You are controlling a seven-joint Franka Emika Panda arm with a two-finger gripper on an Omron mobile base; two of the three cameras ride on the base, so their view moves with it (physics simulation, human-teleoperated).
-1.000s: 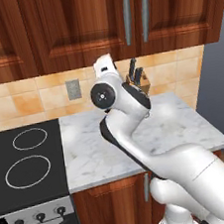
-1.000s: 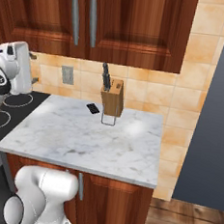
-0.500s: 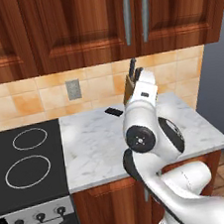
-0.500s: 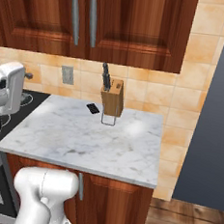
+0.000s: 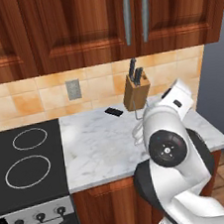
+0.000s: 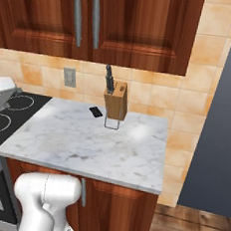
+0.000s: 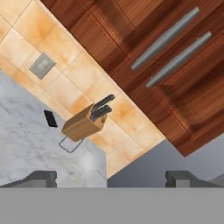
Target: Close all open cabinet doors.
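Above marble counter (image 5: 98,145), cabinet doors (image 5: 102,25) shut flush, handles (image 5: 127,13) vertical.

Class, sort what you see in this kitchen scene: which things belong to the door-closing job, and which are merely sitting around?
Part of the job:
- cabinet doors, upper, with long silver handles
- gripper, jaws wide apart

Just lying about:
- knife block on the marble counter
- small black object beside it
- stove
- wall outlet

No readable text or labels anywhere
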